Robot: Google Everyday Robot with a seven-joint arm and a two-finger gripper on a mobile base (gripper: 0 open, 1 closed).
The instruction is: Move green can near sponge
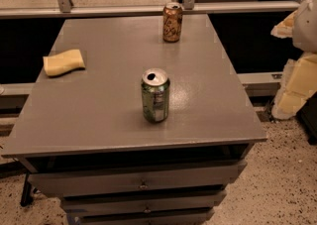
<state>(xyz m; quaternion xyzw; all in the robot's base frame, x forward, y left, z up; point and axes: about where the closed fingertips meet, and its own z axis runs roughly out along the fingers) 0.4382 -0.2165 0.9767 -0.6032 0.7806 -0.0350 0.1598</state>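
Note:
The green can stands upright near the middle of the grey tabletop, its silver top and opening showing. The pale yellow sponge lies flat near the table's left edge, well apart from the can. My gripper is at the right edge of the view, off the table and away from both things; its cream-yellow fingers hang beside the table's right side and hold nothing.
A brown-orange can stands upright near the far edge of the table. The table has drawers below its front edge. A rail and glass partition run behind the table. Speckled floor lies to the right.

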